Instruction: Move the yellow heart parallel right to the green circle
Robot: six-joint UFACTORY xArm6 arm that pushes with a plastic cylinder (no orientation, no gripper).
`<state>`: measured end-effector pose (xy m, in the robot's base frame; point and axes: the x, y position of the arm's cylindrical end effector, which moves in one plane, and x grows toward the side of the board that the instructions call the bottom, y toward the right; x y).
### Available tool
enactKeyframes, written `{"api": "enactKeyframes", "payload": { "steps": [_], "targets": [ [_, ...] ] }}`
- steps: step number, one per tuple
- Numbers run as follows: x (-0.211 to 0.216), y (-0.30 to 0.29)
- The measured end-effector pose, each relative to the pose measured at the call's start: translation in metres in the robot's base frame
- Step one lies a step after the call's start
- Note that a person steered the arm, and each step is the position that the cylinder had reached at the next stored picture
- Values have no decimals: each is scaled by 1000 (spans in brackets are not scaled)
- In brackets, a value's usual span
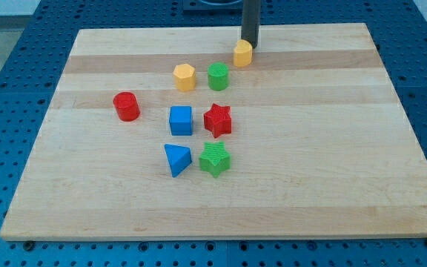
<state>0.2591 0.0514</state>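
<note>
My tip (250,43) comes down from the far edge of the table (332,185) and ends just behind the yellow heart (243,53), touching it or very nearly so; the gap is too fine to judge from here. The rod is straight and dark, with no hand on it, so there is nothing to spread or pinch.

The yellow heart sits at the far side of the table, a little right of centre. The green circle (218,76) lies just nearer and to the left of it, close but apart. Left of the green circle, just beside it, is a yellow hexagon (184,77).

Further left and nearer stands a red cylinder (127,106), well apart from the others. Toward the middle, a blue cube (181,120) and a red star (217,120) sit side by side, the star on the right. Nearer still, a blue triangle (176,159) and a green star (214,159) form another pair, again with the star on the right.

The wooden table rests on a blue perforated base (21,67).
</note>
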Motion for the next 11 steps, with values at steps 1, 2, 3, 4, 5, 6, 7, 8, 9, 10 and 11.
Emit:
{"api": "enactKeyframes", "payload": {
  "steps": [1,2,3,4,5,6,7,8,9,10,11],
  "targets": [
    [14,0],
    [7,2],
    [-43,-2],
    [-50,-26],
    [-30,-38],
    [-14,-28],
    [-5,-5],
    [12,8],
    [33,19],
    [7,21],
    [-8,1]
  ]
}}
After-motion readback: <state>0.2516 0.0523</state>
